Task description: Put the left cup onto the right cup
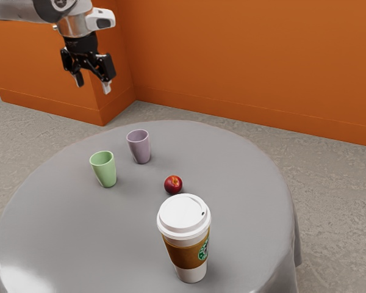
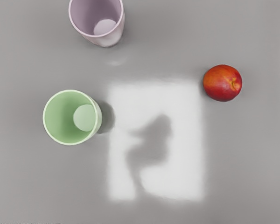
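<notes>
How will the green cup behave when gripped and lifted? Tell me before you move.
The green cup is empty and thin-walled in the wrist view, so probably light. It is tall, narrowing toward its base, so a sideways push would likely tip it. Its smooth tapered wall may slip in a loose grip.

Orange walls (image 1: pixel 250 55) with a matching baseboard, meeting at a jutting corner. Floor (image 1: pixel 335 183) grey, speckled like concrete. Round grey tabletop (image 1: pixel 67 232), glossy, draped at the edge; a bright square patch of light (image 2: pixel 182 107) lies on it.
</notes>
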`<move>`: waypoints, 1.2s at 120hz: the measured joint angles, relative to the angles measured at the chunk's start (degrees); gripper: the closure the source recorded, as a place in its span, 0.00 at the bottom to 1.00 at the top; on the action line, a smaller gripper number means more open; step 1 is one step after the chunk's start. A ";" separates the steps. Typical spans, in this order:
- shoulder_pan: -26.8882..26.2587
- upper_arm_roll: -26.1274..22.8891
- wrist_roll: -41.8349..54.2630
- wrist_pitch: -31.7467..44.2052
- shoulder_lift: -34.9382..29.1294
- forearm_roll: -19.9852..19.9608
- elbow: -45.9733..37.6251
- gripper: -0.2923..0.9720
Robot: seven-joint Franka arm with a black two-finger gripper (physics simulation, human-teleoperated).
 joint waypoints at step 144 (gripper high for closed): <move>8.77 -2.32 5.55 34.50 5.28 -0.79 -28.03 0.23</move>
